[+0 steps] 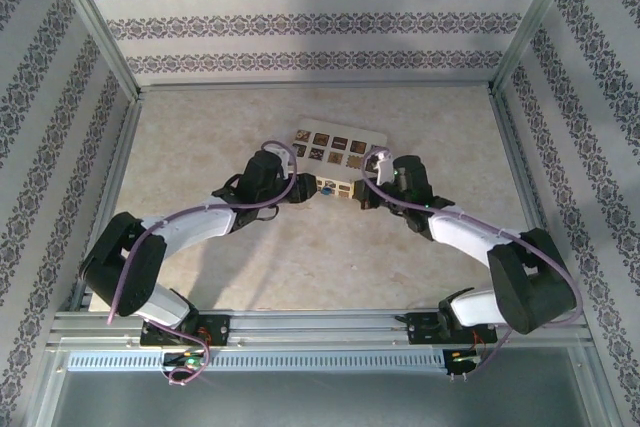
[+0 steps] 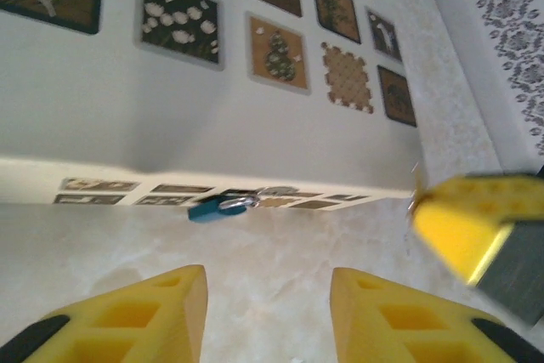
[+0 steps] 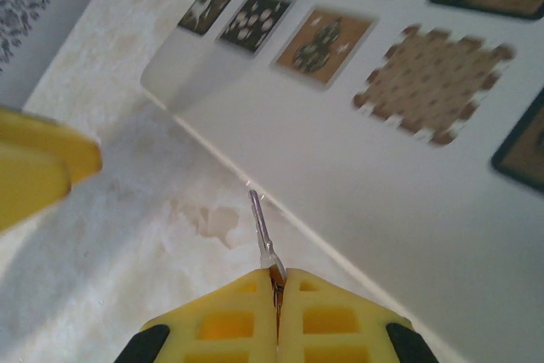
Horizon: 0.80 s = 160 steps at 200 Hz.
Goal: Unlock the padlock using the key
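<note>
The small blue padlock [image 2: 212, 208], with its silvery shackle, hangs at the front wall of the cream box [image 2: 127, 116]; from above it is a tiny blue spot [image 1: 327, 190] between the two grippers. My left gripper [image 2: 268, 312] is open and empty, a short way in front of the padlock. My right gripper [image 3: 278, 282] is shut on the key [image 3: 262, 227], whose silvery blade points toward the box's lower edge. In the left wrist view the right gripper's yellow fingers [image 2: 463, 223] show blurred at the right, apart from the padlock.
The cream box [image 1: 338, 152] with dark patterned tiles sits mid-table, just beyond both grippers. Patterned walls and a metal frame [image 1: 120, 177] enclose the marbled tabletop [image 1: 330, 267]. The left gripper's yellow finger [image 3: 38, 163] shows at the left in the right wrist view.
</note>
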Tool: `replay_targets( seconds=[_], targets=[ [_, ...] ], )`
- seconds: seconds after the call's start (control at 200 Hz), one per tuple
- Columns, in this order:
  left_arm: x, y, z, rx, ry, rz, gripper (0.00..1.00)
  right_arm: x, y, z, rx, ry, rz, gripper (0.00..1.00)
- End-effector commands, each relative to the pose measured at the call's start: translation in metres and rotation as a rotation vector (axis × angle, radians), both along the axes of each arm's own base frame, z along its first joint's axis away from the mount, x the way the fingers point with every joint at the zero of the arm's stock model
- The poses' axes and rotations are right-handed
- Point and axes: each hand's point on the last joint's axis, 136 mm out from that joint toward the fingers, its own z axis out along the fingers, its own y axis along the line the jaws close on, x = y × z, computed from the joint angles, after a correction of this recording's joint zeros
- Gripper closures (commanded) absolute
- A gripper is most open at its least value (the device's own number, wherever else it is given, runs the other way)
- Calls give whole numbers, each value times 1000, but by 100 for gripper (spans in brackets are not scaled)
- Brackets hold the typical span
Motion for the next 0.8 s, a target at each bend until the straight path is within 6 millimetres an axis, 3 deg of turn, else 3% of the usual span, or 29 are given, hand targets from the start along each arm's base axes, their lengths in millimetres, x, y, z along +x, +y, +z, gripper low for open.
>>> replay_targets(
  seconds=[0.0, 0.235, 0.495, 0.795],
  targets=[
    [1, 6, 5, 69, -110, -18, 54, 13, 0, 6, 76, 67, 18, 100],
    [-2, 7, 0, 43, -149, -22, 44, 37, -6, -10, 84, 135, -11, 100],
    [-3, 8, -16, -2, -184, -72, 39, 17, 9, -43, 55, 237, 0, 100],
    [10, 18, -44, -49, -133, -72, 38, 4, 31, -47, 55, 250, 12, 100]
  ],
)
